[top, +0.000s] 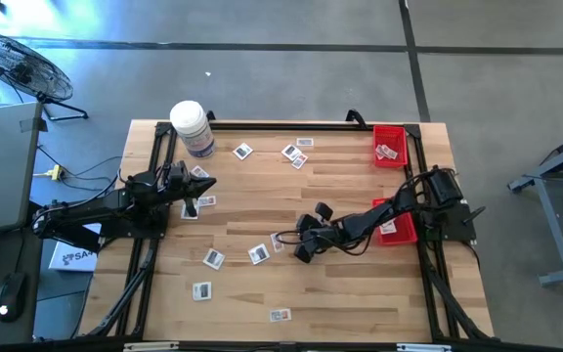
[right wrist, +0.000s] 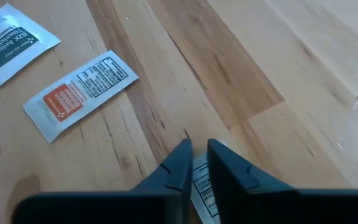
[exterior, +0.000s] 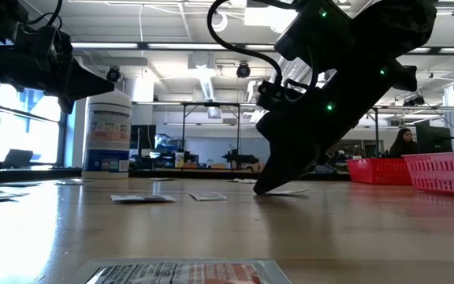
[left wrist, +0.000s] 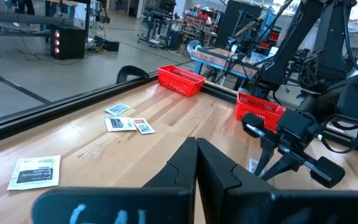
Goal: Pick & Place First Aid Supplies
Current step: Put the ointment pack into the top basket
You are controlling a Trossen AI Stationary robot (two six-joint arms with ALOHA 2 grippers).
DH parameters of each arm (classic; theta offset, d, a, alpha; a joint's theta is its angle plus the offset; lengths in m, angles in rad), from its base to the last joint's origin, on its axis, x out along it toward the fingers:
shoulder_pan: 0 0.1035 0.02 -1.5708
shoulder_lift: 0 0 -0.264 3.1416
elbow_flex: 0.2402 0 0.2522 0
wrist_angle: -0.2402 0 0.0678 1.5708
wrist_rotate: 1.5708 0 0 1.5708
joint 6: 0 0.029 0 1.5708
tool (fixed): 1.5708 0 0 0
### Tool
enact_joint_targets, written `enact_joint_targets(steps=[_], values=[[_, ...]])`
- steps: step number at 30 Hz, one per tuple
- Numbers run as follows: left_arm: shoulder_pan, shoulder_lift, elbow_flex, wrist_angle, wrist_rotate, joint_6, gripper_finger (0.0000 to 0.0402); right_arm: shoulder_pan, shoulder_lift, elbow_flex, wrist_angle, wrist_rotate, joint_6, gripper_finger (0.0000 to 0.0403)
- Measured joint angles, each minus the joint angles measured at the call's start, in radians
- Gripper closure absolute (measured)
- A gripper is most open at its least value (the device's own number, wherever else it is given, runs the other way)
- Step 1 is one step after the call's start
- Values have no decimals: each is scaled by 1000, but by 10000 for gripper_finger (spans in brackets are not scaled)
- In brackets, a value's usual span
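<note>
Pinching down at the middle of the table (top: 360, 303), your right gripper (right wrist: 196, 163) has its two fingers almost together with a white packet (right wrist: 201, 186) between the tips. The packet lies flat on the wood, so the fingers come steeply from above to nip its edge. I think it is clamped, and the packet shows between the tips, but this is a judgement. Two more packets lie near it: one with an orange panel (right wrist: 79, 92) and one antiseptic towelette (right wrist: 10, 42), both apart from the fingers.

Your right arm reaches from its base at the right edge, past the near red basket (top: 405, 233), and bends down so the wrist leans forward over the table centre. In the low view the right gripper touches the table with its tip, body tilted. This lean keeps the wrist clear of the wood while only the fingertips meet the flat packet.

The other packets are spread widely over the table, some near the white jar (top: 192, 127), some toward the front edge. The far red basket (top: 390, 159) already holds a few, so it seems the place where you bring them.

Your left gripper (left wrist: 196, 163) waits over the left side of the table, fingers pressed fully together and holding nothing.
</note>
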Motion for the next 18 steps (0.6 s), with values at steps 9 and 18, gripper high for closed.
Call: enact_joint_targets(steps=[9, 18], values=[[0, 0, 0, 0, 0, 0, 401, 0, -1, -1, 4, -3, 7, 399], [0, 0, 0, 0, 0, 0, 401, 25, -78, -14, -9, 34, -38, 402]])
